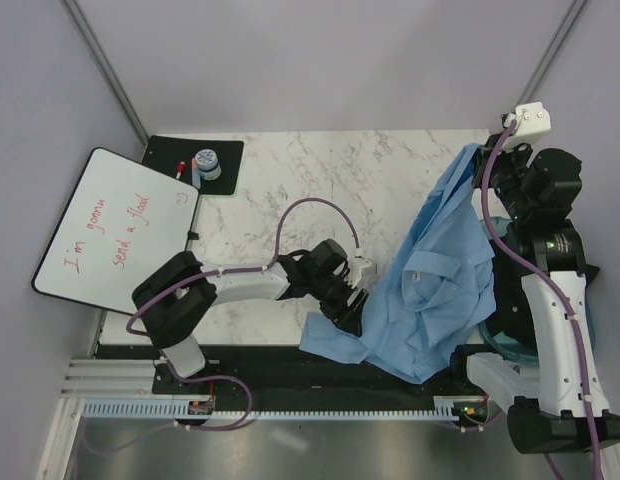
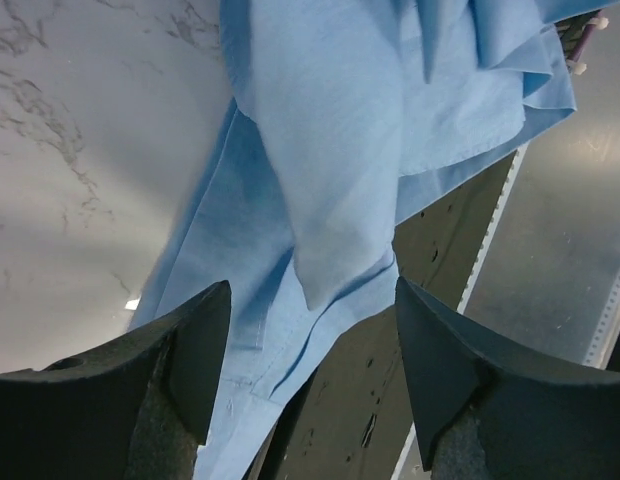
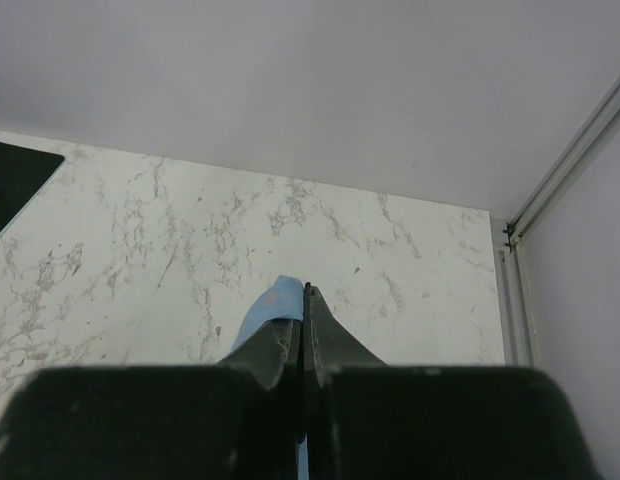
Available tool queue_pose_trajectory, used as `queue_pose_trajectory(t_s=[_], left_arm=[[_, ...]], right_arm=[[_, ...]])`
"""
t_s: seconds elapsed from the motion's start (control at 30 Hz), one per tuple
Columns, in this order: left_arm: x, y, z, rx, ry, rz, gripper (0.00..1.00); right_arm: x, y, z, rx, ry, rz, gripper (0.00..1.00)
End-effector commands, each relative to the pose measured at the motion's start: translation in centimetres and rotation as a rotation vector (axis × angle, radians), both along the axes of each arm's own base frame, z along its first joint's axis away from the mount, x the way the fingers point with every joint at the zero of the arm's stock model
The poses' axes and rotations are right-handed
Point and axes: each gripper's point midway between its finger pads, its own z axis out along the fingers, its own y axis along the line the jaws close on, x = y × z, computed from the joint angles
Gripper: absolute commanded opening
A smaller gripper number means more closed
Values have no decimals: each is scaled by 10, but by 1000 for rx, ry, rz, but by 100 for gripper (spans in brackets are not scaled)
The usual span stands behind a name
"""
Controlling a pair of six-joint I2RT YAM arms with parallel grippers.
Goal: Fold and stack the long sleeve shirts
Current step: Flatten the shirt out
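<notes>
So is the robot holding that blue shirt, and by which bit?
Yes. The right gripper pinches the shirt by a small bit of cloth at its far end. The left gripper is open, holding nothing.

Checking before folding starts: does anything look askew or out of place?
The light-blue shirt is bunched, its lower edge spilling past the table's near edge. The whiteboard lies tilted, overhanging the table's left side.

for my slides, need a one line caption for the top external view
Right gripper holds a light-blue shirt up by one edge; open left gripper at its lower corner.
</notes>
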Motion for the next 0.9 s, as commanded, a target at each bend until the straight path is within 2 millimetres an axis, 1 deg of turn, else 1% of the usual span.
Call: queue_pose_trajectory(t_s=[0.0, 0.07, 0.1, 0.13, 0.17, 0.2, 0.27, 0.3, 0.33, 0.37, 0.4, 0.43, 0.47, 0.5, 0.53, 0.57, 0.6, 0.63, 0.67, 0.7, 0.73, 0.77, 0.8, 0.83, 0.87], left_arm=[[0, -31, 13, -104, 78, -9, 71], [-3, -37, 17, -145, 101, -23, 68], [-10, -37, 19, -163, 143, -34, 65], [-11, -38, 19, -173, 155, -37, 61], [-12, -40, 22, -196, 162, -46, 55], [-13, -41, 22, -197, 170, -52, 42], [-12, -40, 24, -205, 184, -55, 29], [-9, -40, 27, -204, 188, -53, 8], [1, -35, 32, -197, 184, -35, 2], [7, -23, 30, -128, 172, -28, 2], [16, -14, 33, -96, 148, -17, 2], [44, 3, 41, -84, 59, 2, 2], [72, 14, 55, -46, -16, 63, 2], [84, 40, 60, 21, -20, 107, 2], [121, 71, 72, 40, -96, 175, 2], [153, 88, 116, 32, -243, 235, 2], [158, 113, 130, 86, -261, 266, 2], [185, 147, 149, 141, -379, 316, 2], [197, 159, 200, 114, -522, 349, 2], [200, 174, 220, 138, -592, 367, 2], [201, 193, 238, 198, -688, 377, 2], [195, 203, 274, 175, -789, 406, 2], [190, 212, 293, 177, -845, 433, 2], [187, 224, 306, 200, -894, 471, 2], [173, 240, 335, 192, -978, 519, 2]], right_arm=[[-7, 1, 35, 3, -100, 6, 0], [-6, 0, 32, -3, -94, 3, 0], [-5, 0, 31, -6, -91, 3, 0], [-4, 0, 30, -8, -88, 3, 0], [-4, 0, 29, -8, -87, 2, 0], [-3, 1, 29, -8, -85, 6, 0], [-3, 1, 28, -5, -83, 9, 0], [-4, 3, 28, -3, -83, 15, 0], [-4, 2, 28, -5, -82, 17, 0], [-5, 4, 29, -6, -84, 23, 0], [-6, 5, 31, -9, -87, 34, 0], [-7, 6, 31, -16, -89, 42, 0], [-8, 8, 32, -19, -92, 49, 0], [-9, 9, 36, -23, -99, 58, 0], [-10, 15, 37, -24, -101, 93, 0], [-11, 18, 39, -22, -103, 112, 0], [-11, 22, 43, -19, -108, 132, 0], [-12, 28, 46, -5, -108, 164, 0], [-12, 31, 47, 3, -106, 183, 0], [-14, 34, 57, 7, -124, 198, 0], [-16, 38, 63, 16, -133, 223, 0], [-18, 40, 70, 32, -142, 231, 0], [-23, 42, 86, 36, -173, 241, 0], [-27, 45, 92, 34, -182, 258, 0], [-38, 49, 110, 63, -207, 278, 0]])
